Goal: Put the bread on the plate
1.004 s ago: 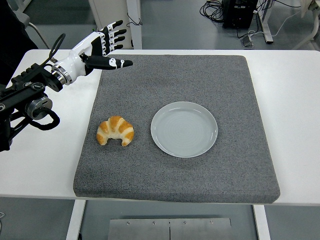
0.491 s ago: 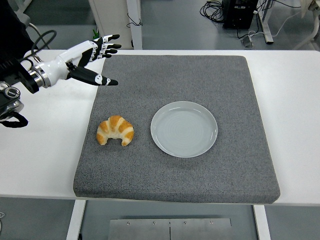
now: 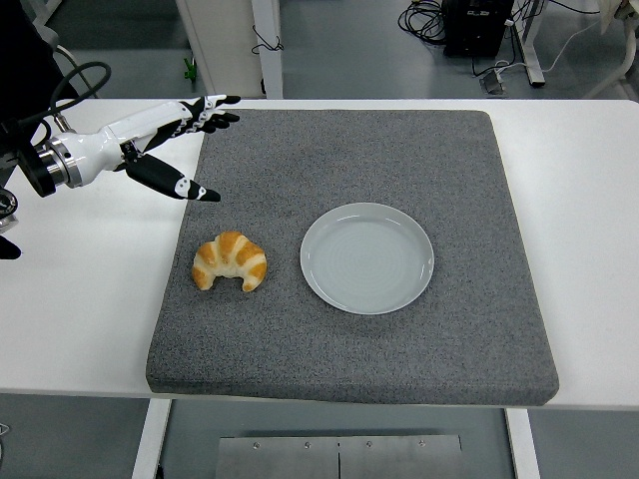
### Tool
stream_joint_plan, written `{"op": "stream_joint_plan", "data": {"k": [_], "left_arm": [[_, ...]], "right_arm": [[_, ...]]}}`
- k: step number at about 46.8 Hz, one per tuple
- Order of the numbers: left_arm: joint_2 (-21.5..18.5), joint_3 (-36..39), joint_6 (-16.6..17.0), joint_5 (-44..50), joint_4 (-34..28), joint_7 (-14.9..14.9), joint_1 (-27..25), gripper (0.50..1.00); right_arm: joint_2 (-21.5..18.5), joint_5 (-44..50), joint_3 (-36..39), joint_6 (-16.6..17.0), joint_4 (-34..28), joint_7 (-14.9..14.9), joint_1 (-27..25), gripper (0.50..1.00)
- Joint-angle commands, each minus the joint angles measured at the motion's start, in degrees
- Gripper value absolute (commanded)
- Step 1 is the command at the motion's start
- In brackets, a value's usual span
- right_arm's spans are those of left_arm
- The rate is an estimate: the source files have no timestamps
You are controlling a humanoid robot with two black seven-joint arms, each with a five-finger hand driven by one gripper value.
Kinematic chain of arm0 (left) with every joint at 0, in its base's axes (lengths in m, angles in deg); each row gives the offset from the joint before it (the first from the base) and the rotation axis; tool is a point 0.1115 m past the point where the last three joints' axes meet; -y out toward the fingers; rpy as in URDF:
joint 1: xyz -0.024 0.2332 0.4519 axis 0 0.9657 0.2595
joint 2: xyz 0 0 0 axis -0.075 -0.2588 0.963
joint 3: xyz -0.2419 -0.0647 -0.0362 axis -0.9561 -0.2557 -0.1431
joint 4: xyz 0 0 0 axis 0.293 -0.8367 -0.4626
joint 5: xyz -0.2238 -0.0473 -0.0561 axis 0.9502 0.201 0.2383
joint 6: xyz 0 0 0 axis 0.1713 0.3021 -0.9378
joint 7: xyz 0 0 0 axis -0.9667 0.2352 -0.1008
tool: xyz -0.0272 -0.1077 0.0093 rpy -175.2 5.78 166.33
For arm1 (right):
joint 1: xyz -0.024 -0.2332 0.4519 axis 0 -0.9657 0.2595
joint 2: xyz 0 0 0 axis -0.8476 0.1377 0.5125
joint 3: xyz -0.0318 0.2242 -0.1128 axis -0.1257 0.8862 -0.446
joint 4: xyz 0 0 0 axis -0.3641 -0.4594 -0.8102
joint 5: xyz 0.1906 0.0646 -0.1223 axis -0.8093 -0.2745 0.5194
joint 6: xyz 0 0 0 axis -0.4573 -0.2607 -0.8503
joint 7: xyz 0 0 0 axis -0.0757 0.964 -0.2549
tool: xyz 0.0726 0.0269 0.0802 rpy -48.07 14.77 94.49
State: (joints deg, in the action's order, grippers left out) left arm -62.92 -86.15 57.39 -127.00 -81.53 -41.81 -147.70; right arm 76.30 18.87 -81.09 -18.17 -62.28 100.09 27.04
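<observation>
From the head view, the left hand (image 3: 160, 140) is hovering at the grey mat's (image 3: 399, 150) far-left edge, fingers spread and holding nothing. The croissant (image 3: 231, 261) is lying on the mat, just left of the plate (image 3: 367, 257).

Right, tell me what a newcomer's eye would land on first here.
First the golden croissant, lying on the left part of the grey mat, with an empty pale plate just to its right, the two apart. Next the left robot hand, white and black with its fingers spread, hovering over the mat's far left edge, behind the croissant and holding nothing.
</observation>
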Motion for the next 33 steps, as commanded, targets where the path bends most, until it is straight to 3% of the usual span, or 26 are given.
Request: {"op": "stream_joint_plan", "data": {"k": [1,10,22,29,33], "left_arm": [[-1.04,0.57,0.0,-2.01,-1.5,-0.17,0.04,0.937],[-2.54,1.19,0.09,-5.0,-2.99,-6.84,0.31,0.939],[-2.45,1.36,-0.26,-7.29,-0.27,-12.29,0.57,0.942],[-2.45,1.36,-3.15,-7.46,2.71,-17.21,0.48,0.945],[-2.19,1.36,-4.92,-8.78,5.44,-17.5,0.48,0.943]], "right_arm": [[0.0,0.0,-0.01,0.04,-0.01,-0.02,0.0,1.0],[0.0,0.0,-0.01,0.04,-0.01,0.06,0.0,1.0],[0.0,0.0,-0.01,0.04,-0.01,-0.02,0.0,1.0],[0.0,0.0,-0.01,-0.05,-0.01,-0.02,0.0,1.0],[0.0,0.0,-0.01,-0.05,-0.01,0.06,0.0,1.0]]}}
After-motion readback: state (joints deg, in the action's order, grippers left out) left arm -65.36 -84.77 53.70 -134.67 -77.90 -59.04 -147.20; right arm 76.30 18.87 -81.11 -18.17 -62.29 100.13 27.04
